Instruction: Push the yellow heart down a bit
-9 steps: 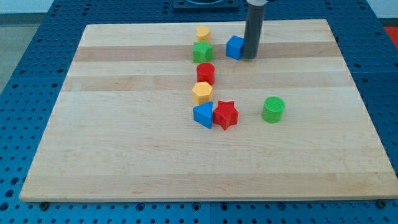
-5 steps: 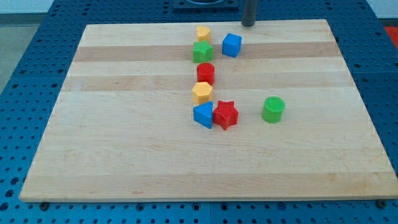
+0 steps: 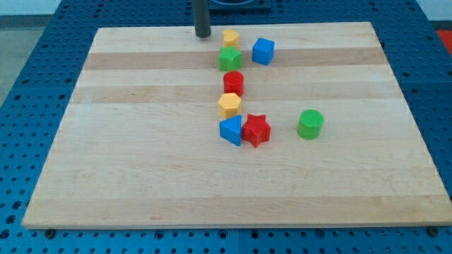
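The yellow heart (image 3: 230, 37) sits near the board's top edge, just above the green star (image 3: 229, 58). My tip (image 3: 203, 35) rests on the board to the heart's left, a short gap away and not touching it. The blue cube (image 3: 263, 51) lies to the heart's lower right.
Below the green star stand a red cylinder (image 3: 234, 82), a yellow hexagon (image 3: 229, 105), a blue triangle (image 3: 230, 130) and a red star (image 3: 256, 130) in a rough column. A green cylinder (image 3: 310, 123) stands alone to the right. The wooden board (image 3: 141, 162) lies on a blue perforated table.
My tip left the blue cube's right side, went up past the board's top edge, then moved left to stand at the yellow heart's left. Only the blue cube has moved, a little to the left.
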`<state>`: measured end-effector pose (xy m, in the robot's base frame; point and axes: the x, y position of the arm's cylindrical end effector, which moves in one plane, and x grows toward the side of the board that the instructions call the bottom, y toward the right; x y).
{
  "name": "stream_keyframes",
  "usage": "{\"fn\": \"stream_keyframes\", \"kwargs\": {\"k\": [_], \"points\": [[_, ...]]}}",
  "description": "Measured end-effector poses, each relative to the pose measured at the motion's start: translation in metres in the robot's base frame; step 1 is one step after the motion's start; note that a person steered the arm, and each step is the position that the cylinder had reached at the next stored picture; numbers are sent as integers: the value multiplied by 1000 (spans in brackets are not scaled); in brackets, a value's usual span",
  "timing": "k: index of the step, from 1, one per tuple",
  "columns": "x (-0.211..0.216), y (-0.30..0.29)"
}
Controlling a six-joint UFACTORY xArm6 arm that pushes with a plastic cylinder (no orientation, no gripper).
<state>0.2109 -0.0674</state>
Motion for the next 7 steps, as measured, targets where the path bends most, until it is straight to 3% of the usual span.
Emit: {"fn": "stream_keyframes", "kwargs": {"k": [2, 7], "points": [[-16, 75], [7, 59]]}}
